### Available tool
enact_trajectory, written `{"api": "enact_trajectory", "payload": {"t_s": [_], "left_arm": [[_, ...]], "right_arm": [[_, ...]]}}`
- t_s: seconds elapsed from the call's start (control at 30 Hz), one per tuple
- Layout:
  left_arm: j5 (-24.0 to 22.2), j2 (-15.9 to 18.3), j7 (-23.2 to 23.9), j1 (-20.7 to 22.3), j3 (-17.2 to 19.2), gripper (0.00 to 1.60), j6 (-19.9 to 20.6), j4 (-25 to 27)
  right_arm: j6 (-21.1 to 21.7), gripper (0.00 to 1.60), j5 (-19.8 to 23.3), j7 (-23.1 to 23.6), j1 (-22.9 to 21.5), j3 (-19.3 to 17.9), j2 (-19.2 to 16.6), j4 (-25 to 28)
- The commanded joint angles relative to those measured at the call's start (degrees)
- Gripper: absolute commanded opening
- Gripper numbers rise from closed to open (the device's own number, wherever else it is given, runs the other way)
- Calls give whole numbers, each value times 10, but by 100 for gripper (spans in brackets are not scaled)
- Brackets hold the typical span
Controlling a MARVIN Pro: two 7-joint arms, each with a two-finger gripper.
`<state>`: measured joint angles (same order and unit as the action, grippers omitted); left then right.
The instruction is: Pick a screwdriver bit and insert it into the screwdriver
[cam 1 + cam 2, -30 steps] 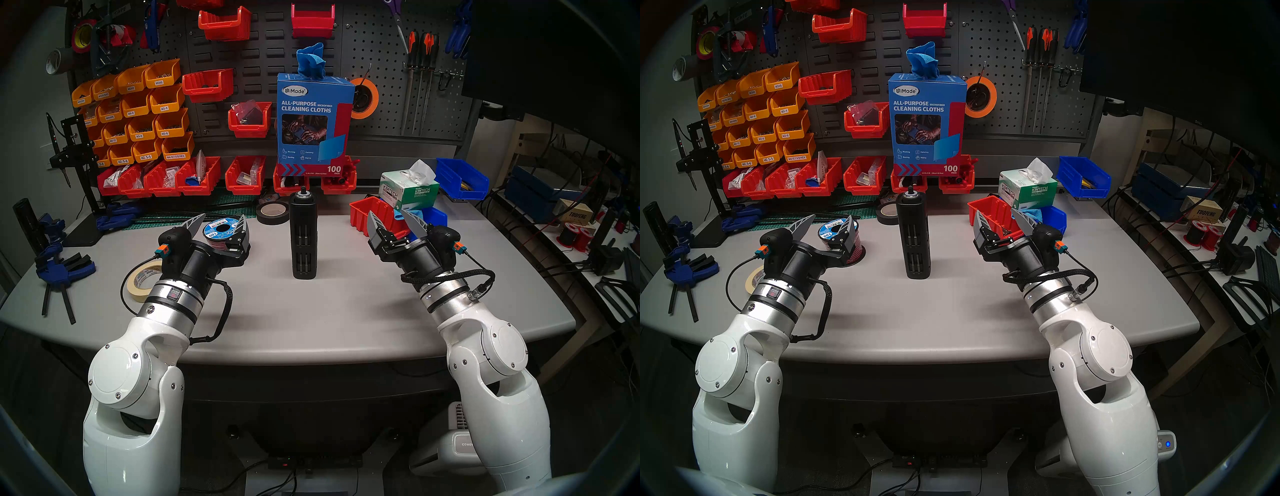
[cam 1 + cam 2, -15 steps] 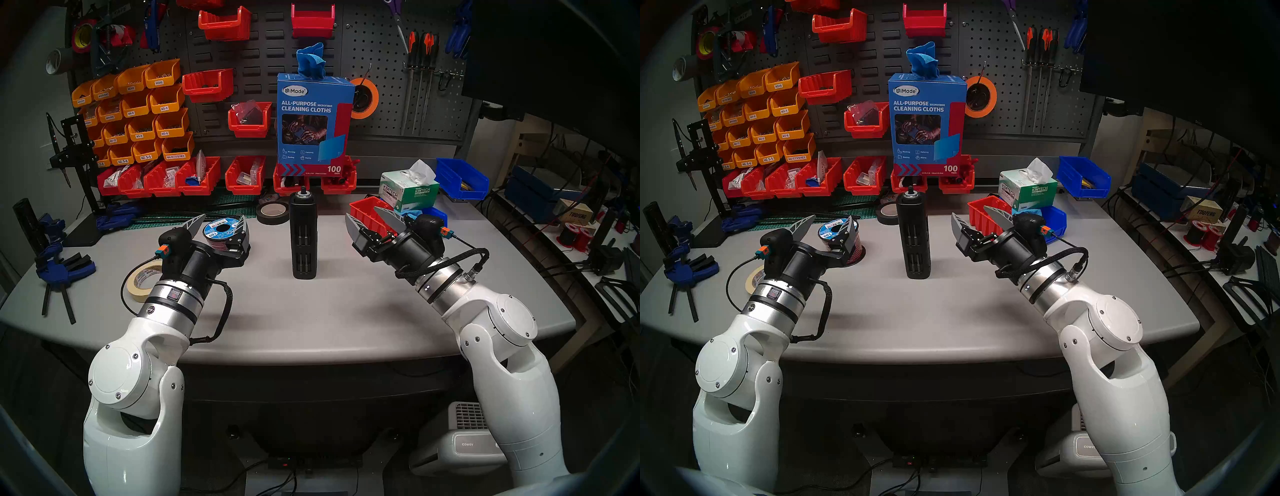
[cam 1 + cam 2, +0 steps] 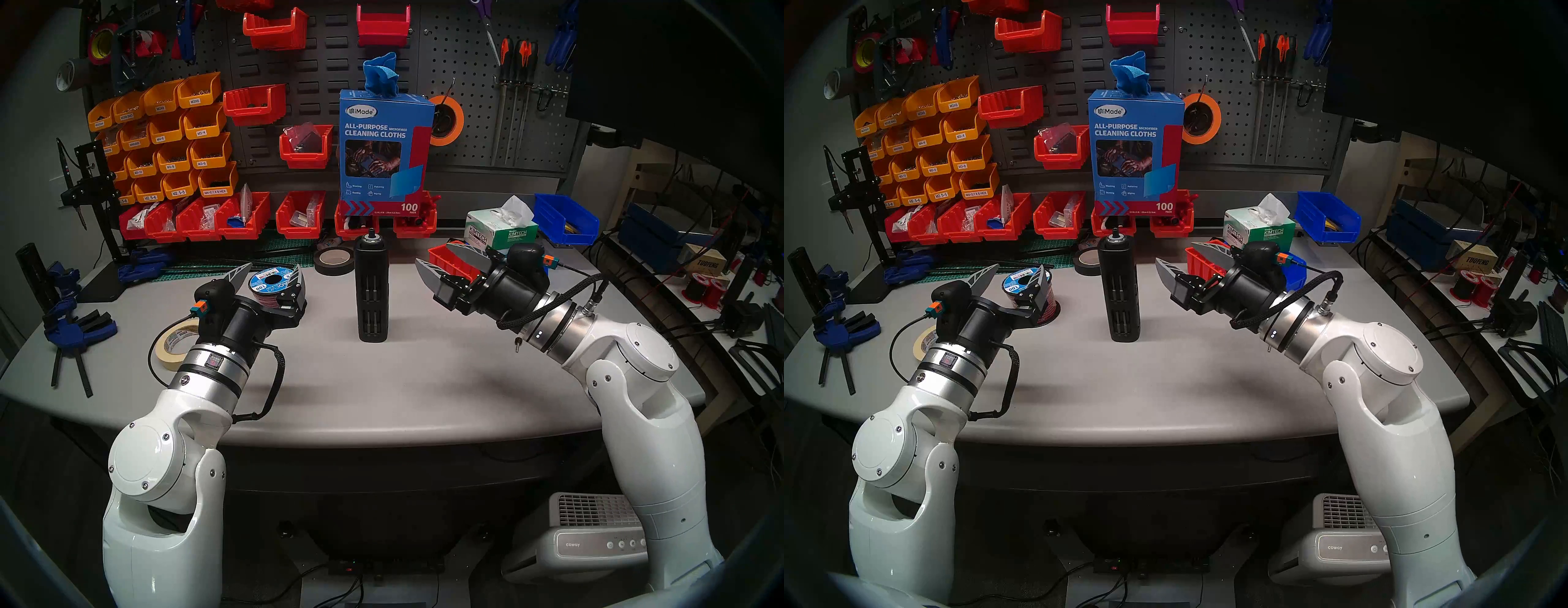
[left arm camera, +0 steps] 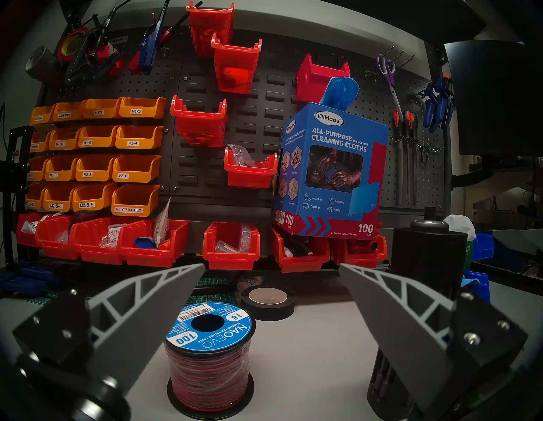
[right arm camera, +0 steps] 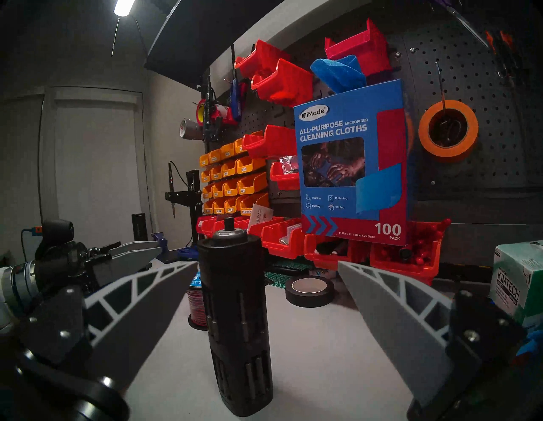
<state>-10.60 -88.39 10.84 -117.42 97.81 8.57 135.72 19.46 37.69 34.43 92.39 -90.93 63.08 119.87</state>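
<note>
Head stereo left shows your bench at the outset: the screwdriver (image 3: pixel 372 288), a matte black cylinder with slotted sides, stands upright mid-table (image 3: pixel 382 390), untouched, between your two arms. Silver bits (image 5: pixel 241 308) sit in its side slots, seen close in the right wrist view; none looks pulled, and the small stub above the silver ring may be the chuck or a seated bit, too small to tell. By that reading the whole job is ahead of you: draw a bit, then seat it at the top.

Your left gripper (image 3: pixel 268 271) hangs spread and empty over the wire spool (image 3: pixel 268 285), well to the left of the tool. Your right gripper (image 3: pixel 441 259) is likewise released, fingers wide, holding nothing, apart from the screwdriver and aimed toward it from the right, in front of a red bin (image 3: pixel 445 259).

Against the frame a second earlier, your right arm has swung its elbow outward and lifted, and the gripper has turned from facing the back wall to facing left at the tool, edging nearer. Your left arm and the screwdriver have not shifted
</note>
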Motion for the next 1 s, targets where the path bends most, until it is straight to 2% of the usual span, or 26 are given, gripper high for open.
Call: {"api": "enact_trajectory", "payload": {"t_s": [0.0, 0.23, 0.47, 0.87, 0.93, 0.97], "left_arm": [[-1, -1, 1, 7, -1, 160, -5, 18], [0, -2, 2, 8, 0, 160, -5, 18], [1, -4, 4, 8, 0, 160, -5, 17], [3, -7, 7, 8, 1, 160, -4, 17], [4, -8, 8, 8, 1, 160, -4, 17], [4, -9, 9, 8, 2, 160, -4, 18]], "right_arm": [[8, 160, 17, 39, -64, -1, -24, -13], [15, 160, 14, 61, -103, 27, -19, -49], [14, 160, 11, 66, -129, 47, 4, -74], [25, 160, 4, 101, -189, 82, 26, -123], [27, 160, 2, 108, -205, 89, 28, -135], [41, 160, -1, 132, -254, 111, 22, -170]]}}
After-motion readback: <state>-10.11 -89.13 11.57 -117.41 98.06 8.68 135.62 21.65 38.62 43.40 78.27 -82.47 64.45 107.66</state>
